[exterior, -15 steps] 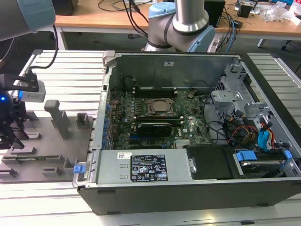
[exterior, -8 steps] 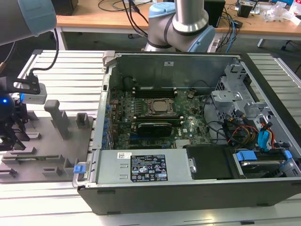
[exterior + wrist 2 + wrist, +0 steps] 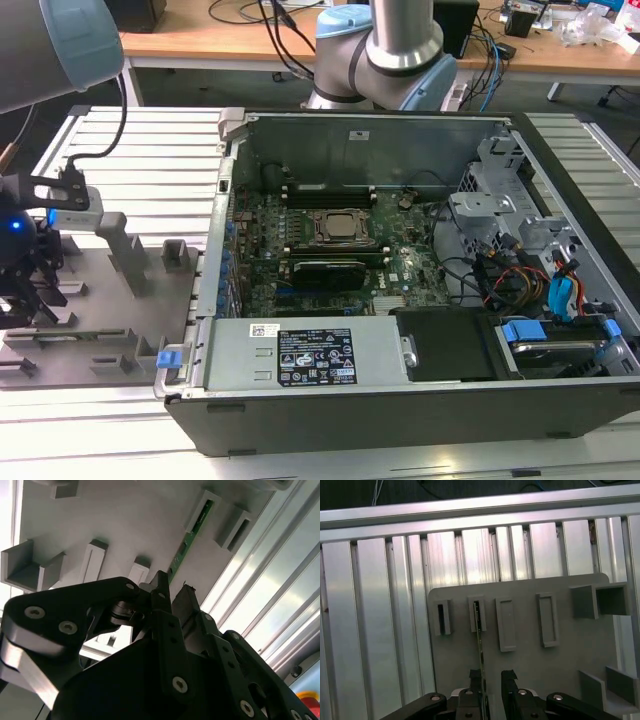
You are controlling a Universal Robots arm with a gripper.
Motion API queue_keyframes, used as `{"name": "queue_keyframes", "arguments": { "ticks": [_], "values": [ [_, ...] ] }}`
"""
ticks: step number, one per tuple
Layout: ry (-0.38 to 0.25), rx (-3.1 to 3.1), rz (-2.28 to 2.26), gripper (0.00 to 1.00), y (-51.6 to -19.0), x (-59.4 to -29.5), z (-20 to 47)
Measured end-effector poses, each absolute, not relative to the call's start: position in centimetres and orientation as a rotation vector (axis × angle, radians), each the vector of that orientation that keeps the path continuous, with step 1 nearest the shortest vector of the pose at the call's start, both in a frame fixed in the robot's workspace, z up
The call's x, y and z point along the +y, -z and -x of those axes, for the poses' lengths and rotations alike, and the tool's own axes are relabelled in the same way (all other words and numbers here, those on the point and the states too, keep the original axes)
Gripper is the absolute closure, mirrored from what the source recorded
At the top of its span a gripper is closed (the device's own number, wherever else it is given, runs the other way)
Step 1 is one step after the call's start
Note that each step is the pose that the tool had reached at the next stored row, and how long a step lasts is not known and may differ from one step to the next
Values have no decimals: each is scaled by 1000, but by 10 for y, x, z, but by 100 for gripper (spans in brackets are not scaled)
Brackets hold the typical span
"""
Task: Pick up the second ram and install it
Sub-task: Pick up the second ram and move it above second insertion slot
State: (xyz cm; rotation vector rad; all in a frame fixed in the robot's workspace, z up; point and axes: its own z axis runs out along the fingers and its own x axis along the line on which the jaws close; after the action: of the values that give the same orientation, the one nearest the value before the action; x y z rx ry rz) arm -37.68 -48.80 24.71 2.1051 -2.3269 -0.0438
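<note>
The work stands at the pick-up step. In the first wrist view the pincer (image 3: 492, 674) hangs low over the grey slotted tray (image 3: 535, 680), its two fingers apart. The second ram (image 3: 479, 630) stands on edge in one of the tray's slots, a thin green strip running from that slot toward the gap between the fingers and passing close along one of them rather than down the middle. The second wrist view gives the same reading: the strip leads in toward the narrow opening at the fingertips, and nothing is clamped yet. In the exterior view the tray (image 3: 110, 320) lies on the ribbed metal surface (image 3: 150, 135) at the exterior view's left, and the open computer case (image 3: 330, 420) with its motherboard (image 3: 400, 265) sits well apart at the exterior view's right, so installing has not begun. By my judgement a sound grip calls for the strip to be centred between the fingers and for both to close flat on its faces, since an uneven squeeze could tilt it in the slot.
</note>
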Motion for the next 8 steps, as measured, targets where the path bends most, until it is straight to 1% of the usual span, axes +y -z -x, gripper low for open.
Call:
{"name": "queue_keyframes", "arguments": {
  "ticks": [8],
  "values": [
    [44,-2327,-2105,70,-240,-488,377]
  ]
}}
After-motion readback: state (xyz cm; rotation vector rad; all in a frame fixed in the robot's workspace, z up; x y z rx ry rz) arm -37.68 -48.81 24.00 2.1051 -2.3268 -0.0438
